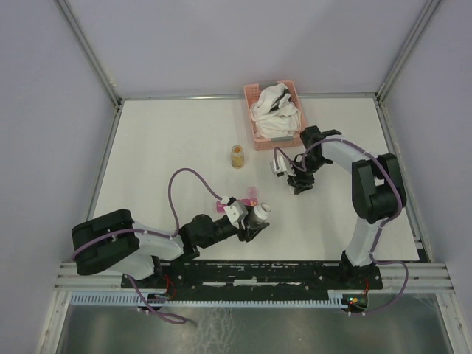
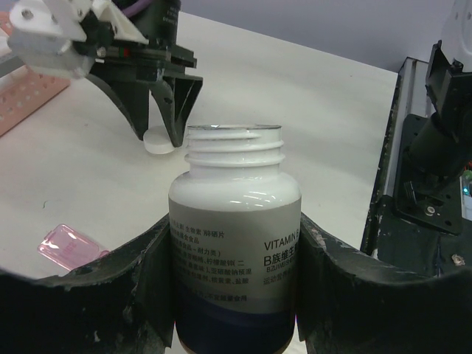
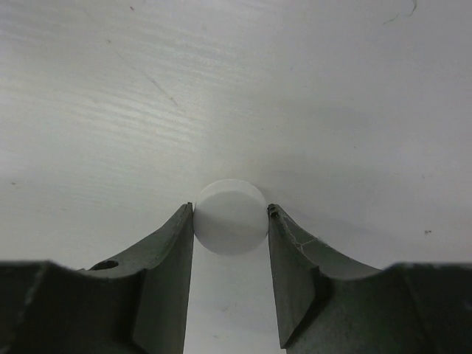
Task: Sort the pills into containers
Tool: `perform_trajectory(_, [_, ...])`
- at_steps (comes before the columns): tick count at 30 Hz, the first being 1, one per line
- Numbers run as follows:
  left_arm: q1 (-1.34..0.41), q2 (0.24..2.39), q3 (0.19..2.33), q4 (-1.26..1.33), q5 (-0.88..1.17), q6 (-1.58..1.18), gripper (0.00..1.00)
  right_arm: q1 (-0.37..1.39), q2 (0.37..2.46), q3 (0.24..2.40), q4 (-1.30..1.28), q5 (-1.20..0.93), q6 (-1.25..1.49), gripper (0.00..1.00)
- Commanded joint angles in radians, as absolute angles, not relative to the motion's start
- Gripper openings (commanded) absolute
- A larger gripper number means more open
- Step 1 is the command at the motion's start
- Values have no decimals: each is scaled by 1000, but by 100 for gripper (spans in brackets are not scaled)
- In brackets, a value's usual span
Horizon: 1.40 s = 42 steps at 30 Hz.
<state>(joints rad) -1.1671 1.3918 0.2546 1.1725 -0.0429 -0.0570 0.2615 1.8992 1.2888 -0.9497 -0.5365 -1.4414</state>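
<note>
Right gripper [image 3: 230, 212] pinches the white bottle cap flat on the table [image 3: 236, 88], jaws touching both its sides, likely for a lift. Left gripper [image 2: 233, 225] clamps the open white bottle [image 2: 234, 184], probably as the pill source. Pink pill-box strip [image 1: 251, 196] lies just beside the left gripper, partly hidden. Count: one bottle cap, one strip, one white bottle, one amber bottle [image 1: 237, 155], one basket [image 1: 251, 110].

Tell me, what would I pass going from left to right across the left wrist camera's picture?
pink see-through flap → white disc on the table → white vitamin bottle → black arm mount
</note>
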Motion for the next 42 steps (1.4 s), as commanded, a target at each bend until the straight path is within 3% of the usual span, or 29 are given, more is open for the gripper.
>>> perform_trajectory(1, [-1166,1374,260,1206,-31,-85,3,257,1751,1319,-1053,-715,-1392,26])
perform_trajectory(10, [-1166,1381,281,1177,-13,29,3,253,1569,1410,-1381,-1036,-1413,24])
perform_trajectory(17, [-1166,1389,329,1165,2,87,3,262,1586,1476,-1756,-1280,-1645,23])
perform_trajectory(42, [-1166,1382,418,1153,34,78,3,367,1490,1397,-1755,-1289,-1634,22])
